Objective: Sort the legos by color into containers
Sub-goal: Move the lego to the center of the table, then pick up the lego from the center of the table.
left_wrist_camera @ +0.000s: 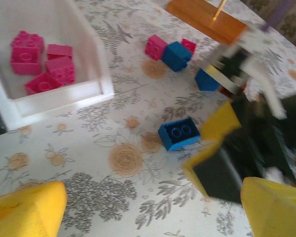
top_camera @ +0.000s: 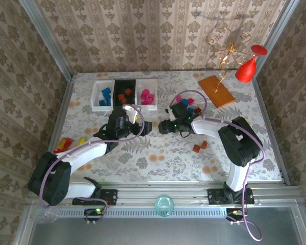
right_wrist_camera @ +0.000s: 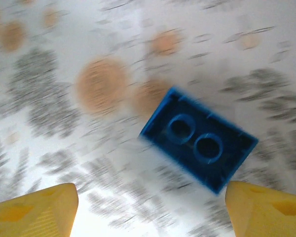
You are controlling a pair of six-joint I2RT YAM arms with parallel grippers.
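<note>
You have both arms meeting near the middle of the surface [top_camera: 158, 163]. The left end effector [left_wrist_camera: 153, 202] is released, its yellow fingers spread wide with nothing between them. The right end effector [right_wrist_camera: 150, 207] is also released, with its fingertips well apart above the cloth.

A loose blue brick [right_wrist_camera: 200, 143] lies on the surface with its hollow underside up. In the right wrist view it is at 1 o'clock of the gap between the fingers, close to the right-hand finger and not gripped. In the left wrist view this brick lies at 4 o'clock of the right white tray [top_camera: 152, 84], and the right end effector is just beside it.

The three trays stand in a row at 11 o'clock of the surface:
- The left white tray [top_camera: 96, 97] holds blue bricks [top_camera: 105, 96]
- The black tray [top_camera: 120, 86] holds brown bricks [top_camera: 125, 95]
- The right white tray holds pink bricks [left_wrist_camera: 39, 64]

A small cluster of pink and blue bricks [left_wrist_camera: 167, 49] lies loose at 1 o'clock, near the orange board [top_camera: 215, 91]. Two loose brown bricks [top_camera: 200, 146] sit at 4 o'clock, touching each other
</note>
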